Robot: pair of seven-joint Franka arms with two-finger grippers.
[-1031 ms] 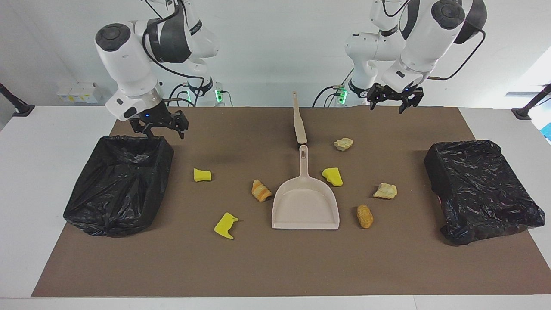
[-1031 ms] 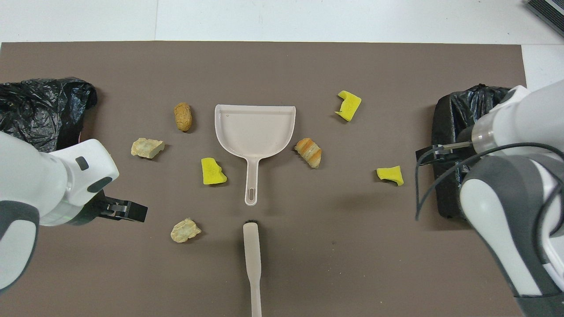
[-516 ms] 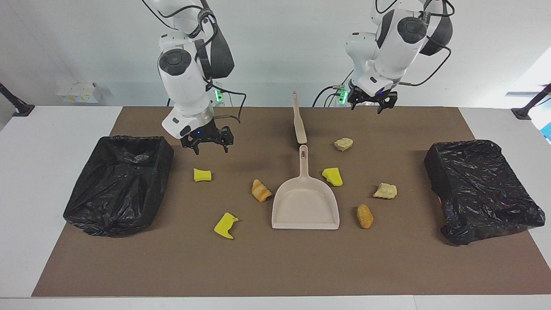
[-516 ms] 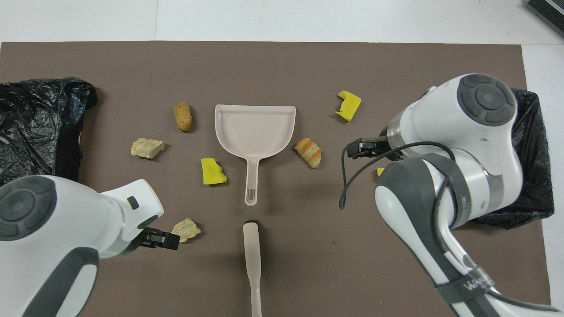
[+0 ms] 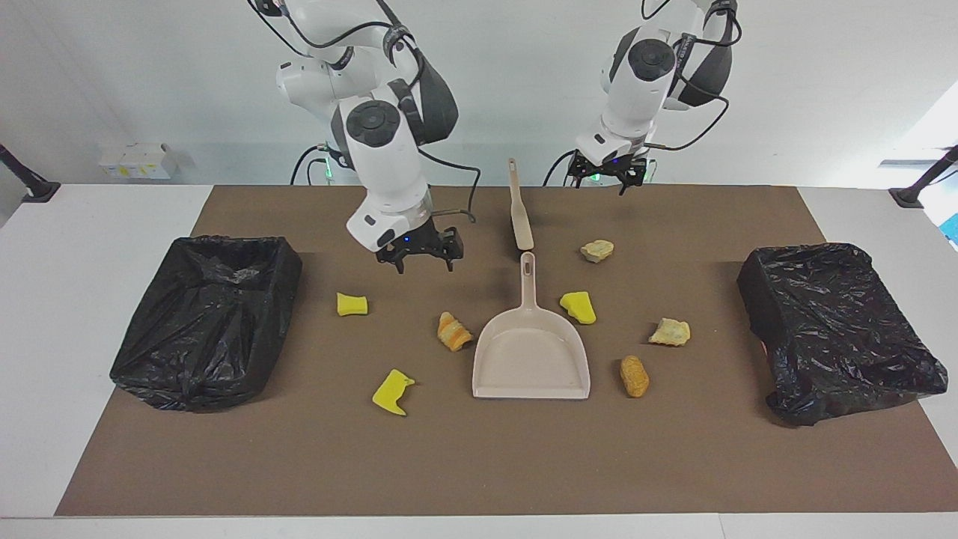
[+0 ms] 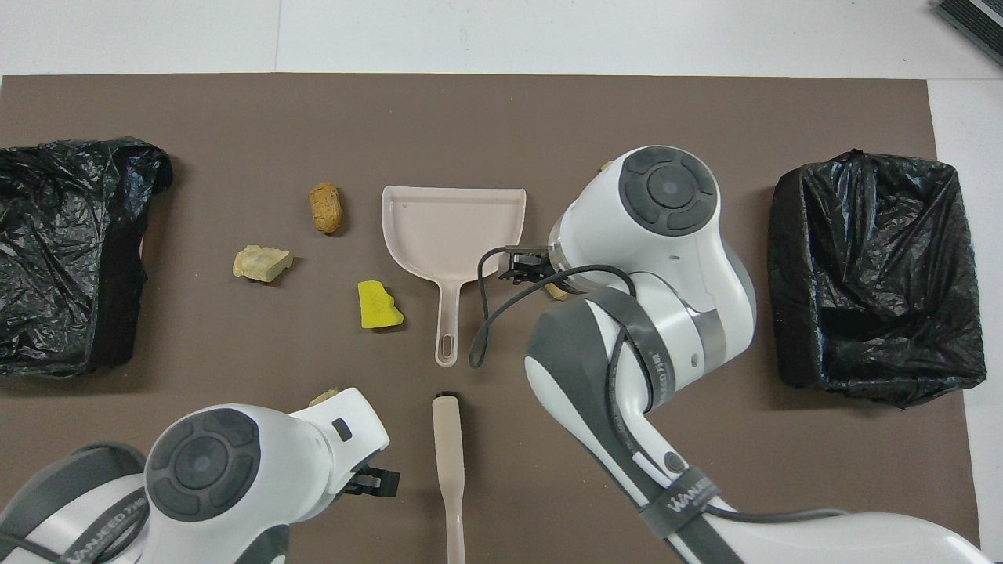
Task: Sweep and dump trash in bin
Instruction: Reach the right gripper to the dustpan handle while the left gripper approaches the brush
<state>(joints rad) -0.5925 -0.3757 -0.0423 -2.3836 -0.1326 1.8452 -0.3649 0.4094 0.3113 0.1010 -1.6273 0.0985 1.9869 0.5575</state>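
- Hanging above the mat with jaws spread and nothing between them, the right gripper [image 5: 419,260] is sitting over bare mat [image 5: 479,464], with the striped bread-like lump [image 5: 453,331] below and just ahead of its fingertips and the dustpan [image 5: 531,352] to one side of them.
- Hovering with jaws likewise spread and empty, the left gripper [image 5: 601,180] is staying over the robots' edge of the mat, with the brush [image 5: 519,206] lying just beside it.
- Lying loose around the dustpan is the trash: three yellow foam chunks [image 5: 578,307] and four tan-to-orange lumps, none of it in either black-lined bin [image 5: 206,318] yet.
- Looking at the foam chunks, they are probably very light and squashy, so a sweep may be flicking them away rather than pushing them steadily.
- Judging the tan lumps [image 5: 669,332], they are appearing stiffer and irregular, likely to be rolling or tumbling when nudged.
- Considering the dustpan, it is looking like thin rigid plastic, light and prone to sliding on the mat; its long handle [image 5: 528,281], pointing toward the brush, is offering the best place for jaws to be closing on.
- Considering the brush, its slim stiff handle is seeming the natural place to be gripping, near its middle.
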